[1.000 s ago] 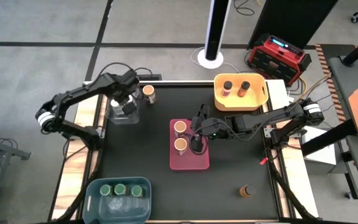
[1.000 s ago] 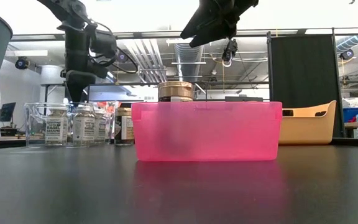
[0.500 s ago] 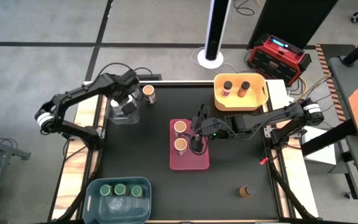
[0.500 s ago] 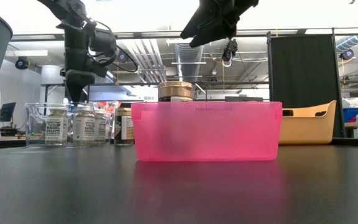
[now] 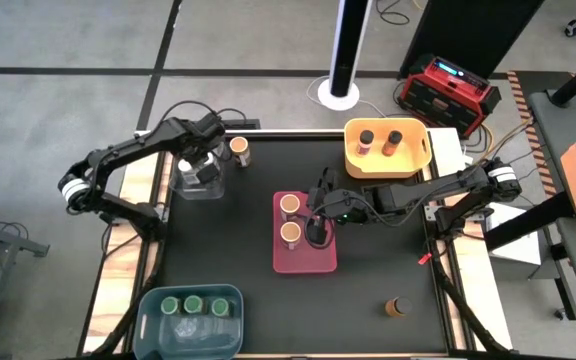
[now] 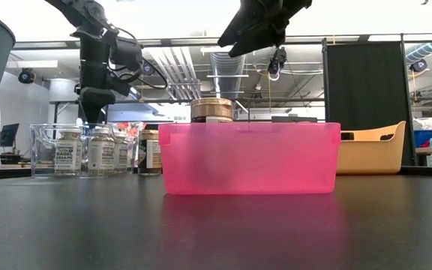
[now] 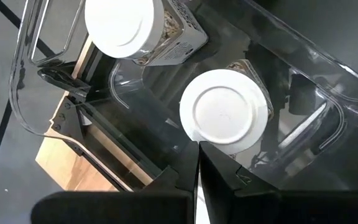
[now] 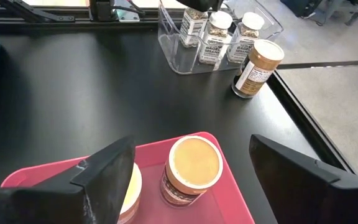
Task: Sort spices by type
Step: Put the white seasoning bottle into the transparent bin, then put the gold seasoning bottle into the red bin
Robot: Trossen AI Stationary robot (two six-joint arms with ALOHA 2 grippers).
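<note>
Orange-lidded jars (image 5: 290, 218) (two) in pink bin (image 5: 318, 262)

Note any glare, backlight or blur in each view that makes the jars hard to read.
Low view: bright room behind silhouettes both arms, and the pink bin looks soft up close. Left wrist view: reflections streak the clear bin around the white-lidded jars. Right wrist view: the right tool is blurred, the orange-lidded jar sharp.
</note>
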